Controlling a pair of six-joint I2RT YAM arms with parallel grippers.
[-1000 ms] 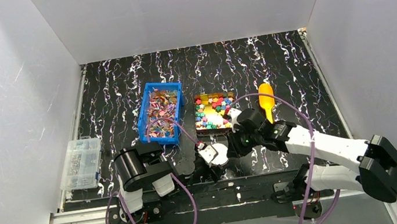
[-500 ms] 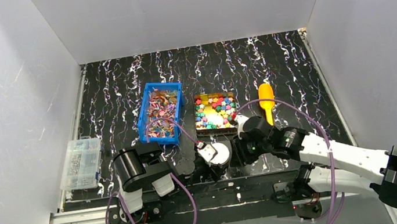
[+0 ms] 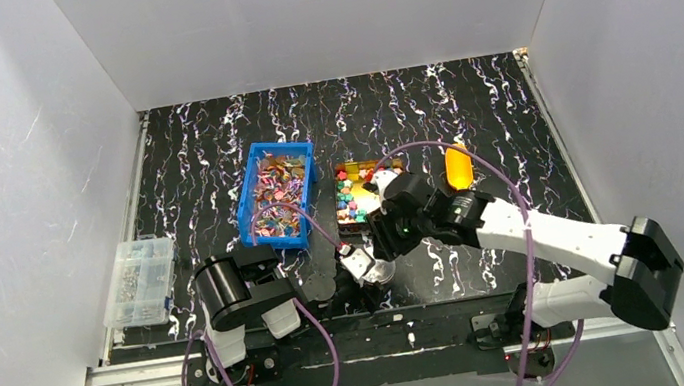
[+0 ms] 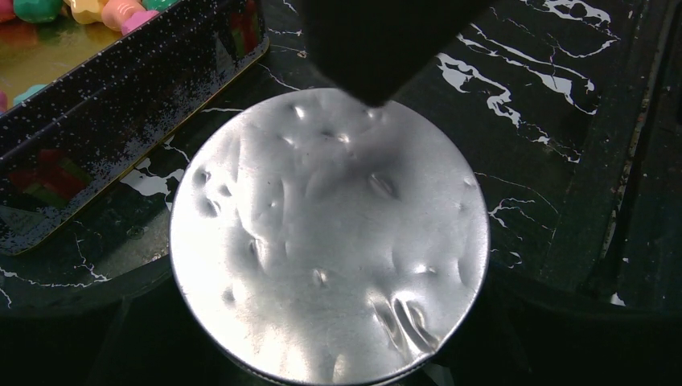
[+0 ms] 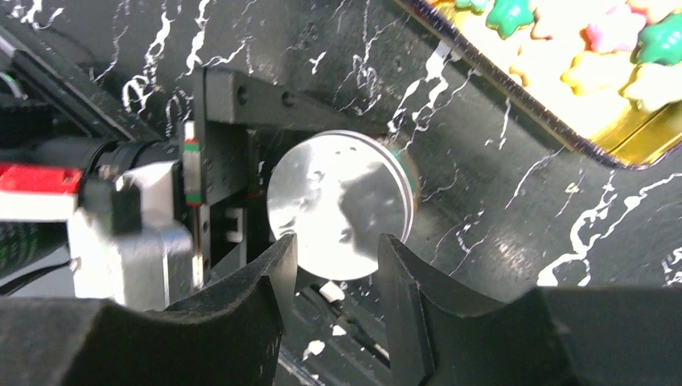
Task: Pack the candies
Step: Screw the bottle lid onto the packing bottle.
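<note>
Chunky candies (image 3: 357, 197) lie in a dark tin box with a gold inside (image 3: 354, 223); they also show in the right wrist view (image 5: 615, 32) and in the left wrist view (image 4: 36, 8). Flat shiny-wrapped candies (image 3: 275, 192) fill a blue bin (image 3: 261, 235). My left gripper (image 3: 361, 269) is shut on a round silver tin (image 4: 330, 233) just in front of the dark box. My right gripper (image 5: 338, 269) is open and empty, hovering right over that tin (image 5: 342, 201), its wrist hiding part of the dark box.
An orange scoop (image 3: 458, 167) lies right of the dark box, partly behind the right arm. A clear plastic organiser box (image 3: 138, 279) stands at the left table edge. White walls close in the back and both sides.
My right arm has risen a little, still close to the silver tin and the box's near right corner. The left arm and the tin have not moved.
</note>
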